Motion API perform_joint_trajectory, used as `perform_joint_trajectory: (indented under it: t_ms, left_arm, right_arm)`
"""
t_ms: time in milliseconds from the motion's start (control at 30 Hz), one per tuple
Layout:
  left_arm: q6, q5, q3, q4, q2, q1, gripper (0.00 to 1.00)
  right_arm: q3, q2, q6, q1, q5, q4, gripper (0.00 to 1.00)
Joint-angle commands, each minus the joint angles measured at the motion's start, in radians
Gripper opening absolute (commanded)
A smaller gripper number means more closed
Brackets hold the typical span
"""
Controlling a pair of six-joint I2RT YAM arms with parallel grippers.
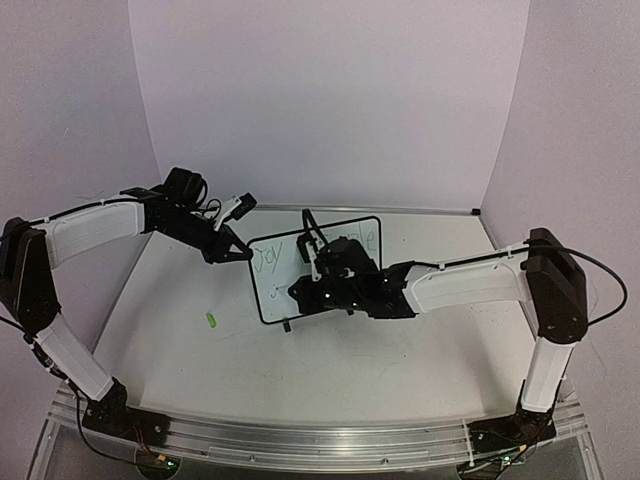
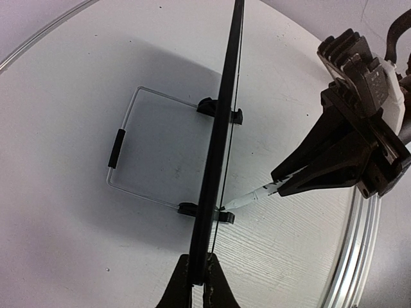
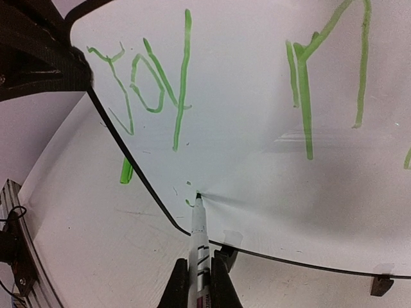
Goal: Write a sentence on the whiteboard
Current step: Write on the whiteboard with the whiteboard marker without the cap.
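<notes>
The whiteboard (image 3: 244, 96) is white with a thin black frame, and the sentence (image 3: 184, 64) is green. Bottom centre, the marker (image 3: 200, 237) is white with dark bands. A bright green piece (image 3: 126, 172) lies on the white table (image 3: 83, 256).

Two grippers; one whiteboard (image 1: 268, 296) pinched between the left gripper (image 2: 198, 266) fingers; one marker (image 3: 200, 239) between the right gripper (image 3: 200, 268) fingers; two green words (image 3: 138, 90) above those fingers; two black feet (image 2: 207, 106); one small green piece (image 3: 126, 172) off to their left.
</notes>
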Motion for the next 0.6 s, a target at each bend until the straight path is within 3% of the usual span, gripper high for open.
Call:
perform_joint_trajectory:
  t_ms: [0,567]
  left_arm:
    - [0.039,-0.088,0.004,-0.034,0.028,-0.01,0.0]
    - [0.039,-0.09,0.004,-0.035,0.024,-0.01,0.0]
  right_arm:
    - [0.001,0.037,0.016,-0.01,0.011,-0.017,0.0]
    - [0.046,0.112,0.016,-0.01,-0.007,-0.03,0.0]
